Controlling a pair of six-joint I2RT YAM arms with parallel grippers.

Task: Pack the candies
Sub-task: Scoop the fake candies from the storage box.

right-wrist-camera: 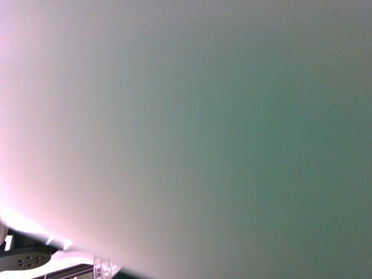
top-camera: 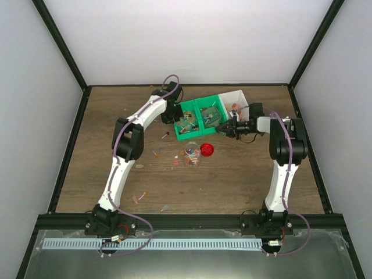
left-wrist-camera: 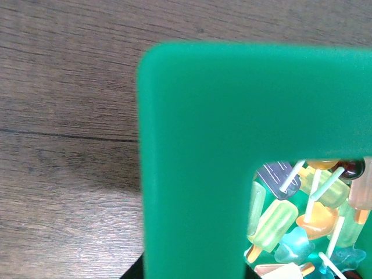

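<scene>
Left gripper closed at tray rim

Top view: bright, even overhead light, with soft shadows on the tabletop. Left wrist: green tray rim blurred, candies sharper. Right wrist: mostly defocused pink-green haze.
</scene>
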